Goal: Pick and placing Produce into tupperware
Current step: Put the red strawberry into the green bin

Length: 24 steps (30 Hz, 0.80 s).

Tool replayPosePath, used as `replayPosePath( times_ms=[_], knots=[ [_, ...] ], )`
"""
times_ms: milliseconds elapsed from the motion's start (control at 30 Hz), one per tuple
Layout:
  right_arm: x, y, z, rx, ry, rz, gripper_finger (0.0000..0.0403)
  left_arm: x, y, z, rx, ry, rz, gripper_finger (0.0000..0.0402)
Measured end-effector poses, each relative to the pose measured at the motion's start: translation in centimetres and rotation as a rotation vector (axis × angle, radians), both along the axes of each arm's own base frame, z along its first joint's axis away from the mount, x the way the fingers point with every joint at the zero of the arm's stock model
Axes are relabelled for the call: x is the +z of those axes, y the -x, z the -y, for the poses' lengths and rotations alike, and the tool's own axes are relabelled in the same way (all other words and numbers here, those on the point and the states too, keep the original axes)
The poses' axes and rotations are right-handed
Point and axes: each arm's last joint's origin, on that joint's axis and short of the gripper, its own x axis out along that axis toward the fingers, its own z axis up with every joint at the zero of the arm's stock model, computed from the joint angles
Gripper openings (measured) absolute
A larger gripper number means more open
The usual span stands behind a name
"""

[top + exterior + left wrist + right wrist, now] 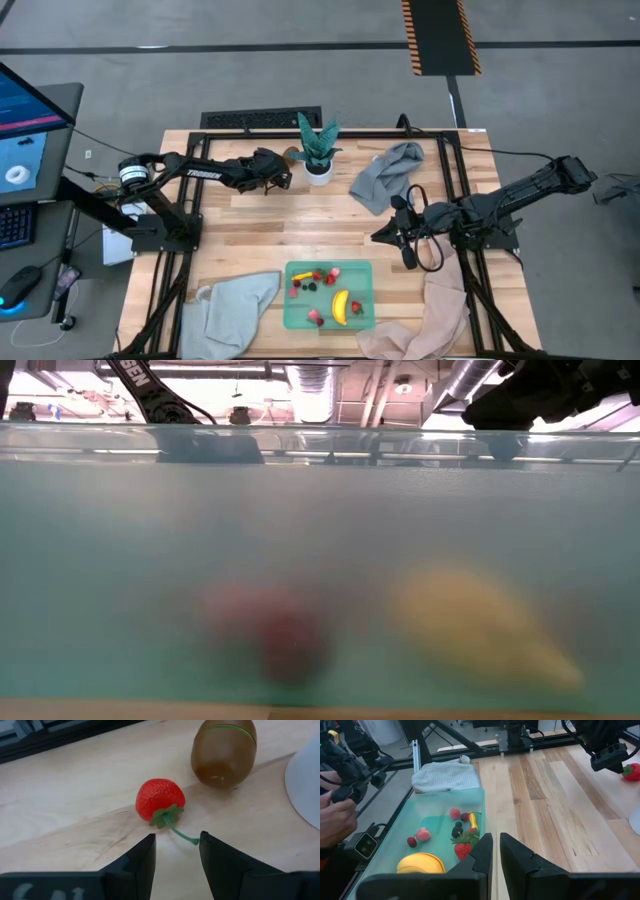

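Two dark arms, white "TROSSEN" lettering on left arm (pixel 205 172); black cables looped by right tool (pixel 405 232).

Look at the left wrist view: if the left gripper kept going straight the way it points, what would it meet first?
Most likely the red strawberry, lying just ahead of the left gripper and its open fingers, green stem towards the gap. The brown kiwi lies farther on and off to one side. Depth is hard to judge.

Fruit-filled tupperware (pixel 364 318); loose strawberry (pixel 160 800).
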Motion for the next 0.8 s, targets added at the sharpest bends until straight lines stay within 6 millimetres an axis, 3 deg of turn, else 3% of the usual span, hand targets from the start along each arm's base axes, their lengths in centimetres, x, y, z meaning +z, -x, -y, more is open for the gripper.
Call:
replayPosePath(
  times_ms=[800],
  knots=[
    [0.00,0.00,0.00,0.000,0.000,0.000,0.0059,0.17,-0.13,-0.55,-0.012,0.010,0.047,0.0141]
  ],
)
